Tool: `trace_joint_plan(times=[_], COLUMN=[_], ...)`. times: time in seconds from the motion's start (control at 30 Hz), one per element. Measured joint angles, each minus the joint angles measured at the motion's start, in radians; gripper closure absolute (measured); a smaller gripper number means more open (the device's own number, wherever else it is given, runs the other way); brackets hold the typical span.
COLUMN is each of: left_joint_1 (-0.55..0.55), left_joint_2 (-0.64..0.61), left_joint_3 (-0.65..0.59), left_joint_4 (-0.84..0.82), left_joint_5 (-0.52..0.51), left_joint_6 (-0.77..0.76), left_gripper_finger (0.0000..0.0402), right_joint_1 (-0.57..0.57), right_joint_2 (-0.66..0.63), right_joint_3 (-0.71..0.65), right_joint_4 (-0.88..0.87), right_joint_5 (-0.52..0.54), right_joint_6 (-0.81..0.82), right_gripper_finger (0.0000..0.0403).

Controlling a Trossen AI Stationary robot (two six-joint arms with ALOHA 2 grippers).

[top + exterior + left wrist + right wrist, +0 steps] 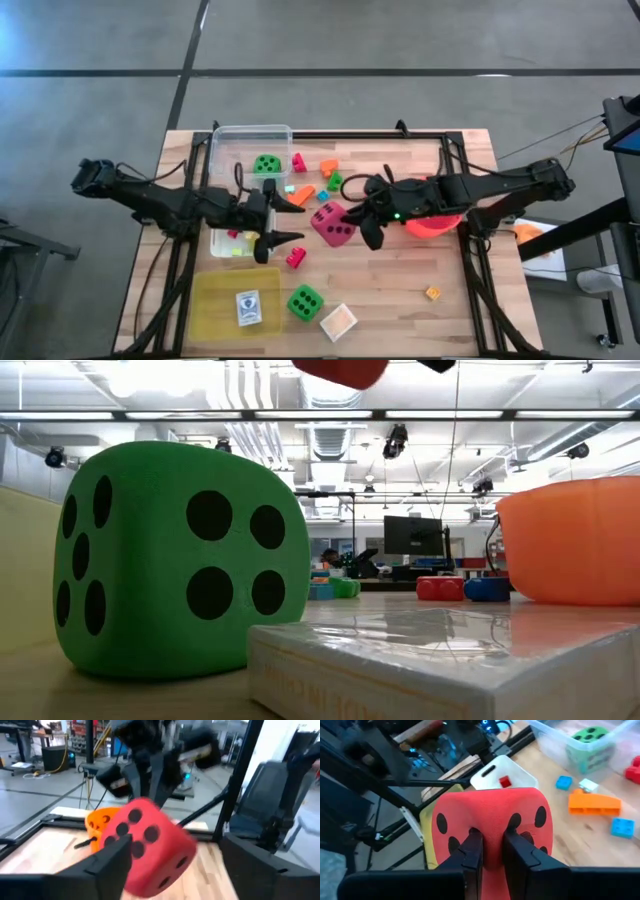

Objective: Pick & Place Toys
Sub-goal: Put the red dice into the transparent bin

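Pink die hung above mid table, right claw pinching a fold of it; looked soft, light foam, so best taken by squeezing an edge. Left claw stood spread beside it. Clear tub held a green die; yellow tub held a card

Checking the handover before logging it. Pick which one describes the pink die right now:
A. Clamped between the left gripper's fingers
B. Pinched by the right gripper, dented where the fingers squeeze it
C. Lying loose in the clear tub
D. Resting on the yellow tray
B: in the right wrist view the right gripper has its fingers dug into the pink die, whose soft top is dented; the left gripper stands open beside it.
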Motion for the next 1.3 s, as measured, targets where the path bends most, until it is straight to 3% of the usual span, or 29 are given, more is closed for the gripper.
trace_joint_plan(times=[0.17,0.23,0.5,1.0,1.13,1.3], left_joint_1=[0.000,-0.001,-0.003,-0.004,-0.004,-0.004], left_joint_2=[0.029,0.036,0.041,0.039,0.039,0.039], left_joint_3=[-0.001,-0.001,-0.001,-0.001,-0.001,-0.001], left_joint_4=[-0.031,-0.034,-0.056,-0.040,-0.040,-0.037], left_joint_5=[-0.001,-0.001,-0.007,-0.060,-0.061,-0.060], left_joint_6=[0.073,0.130,0.254,0.381,0.381,0.354], left_gripper_finger=[0.0020,0.0007,0.0043,0.0050,0.0083,0.0186], right_joint_1=[-0.023,-0.035,-0.049,-0.057,-0.062,-0.065], right_joint_2=[0.050,0.067,0.118,0.158,0.158,0.159], right_joint_3=[0.072,0.089,0.145,0.159,0.156,0.155], right_joint_4=[0.000,-0.006,-0.003,0.071,0.074,0.082], right_joint_5=[-0.055,-0.077,-0.110,-0.156,-0.170,-0.179], right_joint_6=[-0.002,-0.001,0.015,0.063,0.066,0.072], right_gripper_finger=[0.0364,0.0364,0.0365,0.0367,0.0369,0.0369])
